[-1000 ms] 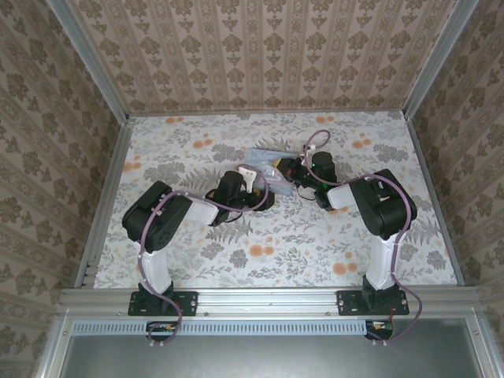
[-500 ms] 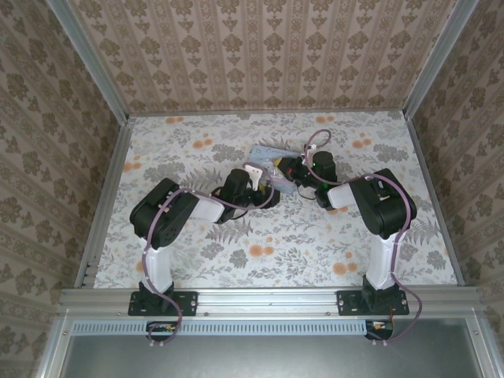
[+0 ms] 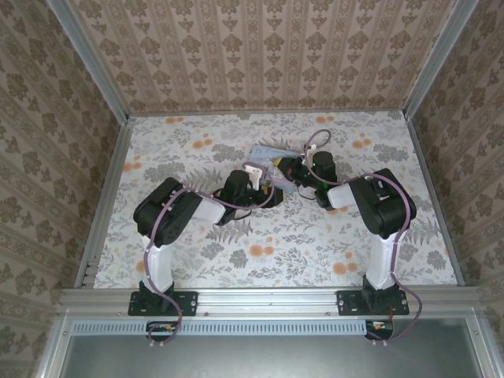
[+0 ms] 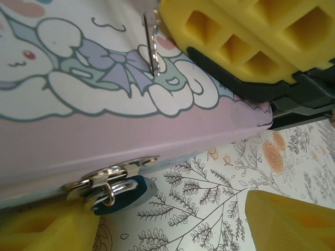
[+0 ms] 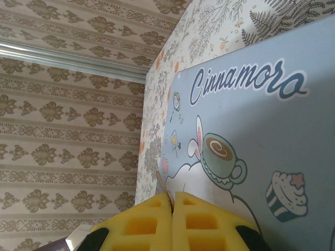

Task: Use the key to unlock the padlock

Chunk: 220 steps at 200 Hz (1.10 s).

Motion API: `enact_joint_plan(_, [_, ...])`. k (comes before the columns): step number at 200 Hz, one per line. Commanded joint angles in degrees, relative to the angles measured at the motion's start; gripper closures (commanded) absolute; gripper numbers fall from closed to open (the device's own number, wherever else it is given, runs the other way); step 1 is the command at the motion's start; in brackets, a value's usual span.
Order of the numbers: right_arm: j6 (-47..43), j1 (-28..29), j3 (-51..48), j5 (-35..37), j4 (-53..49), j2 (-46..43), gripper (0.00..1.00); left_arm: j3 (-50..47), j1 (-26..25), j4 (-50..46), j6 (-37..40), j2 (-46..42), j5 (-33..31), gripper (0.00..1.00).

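Pressed flat together, the right jaws pinch the key (image 4: pixel 151 47), a thin saw-edged silver blade jutting from their yellow, waffle-moulded pads (image 5: pixel 136 227) over the tin (image 5: pixel 293 136) lid. Dark blue script on that pastel lid reads "Cinnamoro", beside a drawn cup and cupcake; a white rabbit and a lilac bow show nearer the pink front edge. From the shiny metal hasp (image 4: pixel 112 170) at that edge hangs the padlock (image 4: pixel 125 193), small, rounded and dark teal. Spread wide and holding nothing, the left jaws stand either side of it. Fern-and-flower print covers the worktop (image 3: pixel 315 252); damask wallpaper (image 3: pixel 260 55) lines the aluminium-framed walls.
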Motion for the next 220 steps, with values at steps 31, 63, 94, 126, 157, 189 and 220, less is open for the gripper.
enact_joint_plan(31, [-0.17, 0.01, 0.4, -0.72, -0.64, 2.0, 1.0, -1.23, -0.55, 9.84, -8.91, 4.41, 1.71, 0.26])
enact_joint_plan(63, [-0.07, 0.09, 0.4, -0.78, -0.68, 2.15, 1.0, -2.02, -0.53, 15.02, -12.9, 6.57, 1.68, 0.27])
enact_joint_plan(94, [0.01, 0.07, 0.4, -0.86, -0.55, 2.19, 1.0, -5.73, -0.71, 19.65, -15.08, 4.07, 0.34, 0.33])
enact_joint_plan(126, [0.15, 0.05, 0.52, -1.02, -0.64, 2.3, 1.0, -5.36, -1.08, 18.67, -14.58, 2.98, -0.23, 0.34])
enact_joint_plan(157, [0.19, 0.03, 0.58, -1.04, -0.73, 2.21, 1.0, -3.06, -0.86, 19.09, -15.74, 6.55, -0.41, 0.34])
enact_joint_plan(189, [0.22, 0.05, 0.49, -1.07, -0.82, 2.2, 1.0, -1.94, -0.6, 19.83, -17.19, 8.91, -1.73, 0.34])
enact_joint_plan(220, [0.14, 0.05, 0.47, -1.07, -0.94, 2.29, 1.0, -1.45, -0.21, 19.25, -17.9, 9.81, -3.14, 0.37])
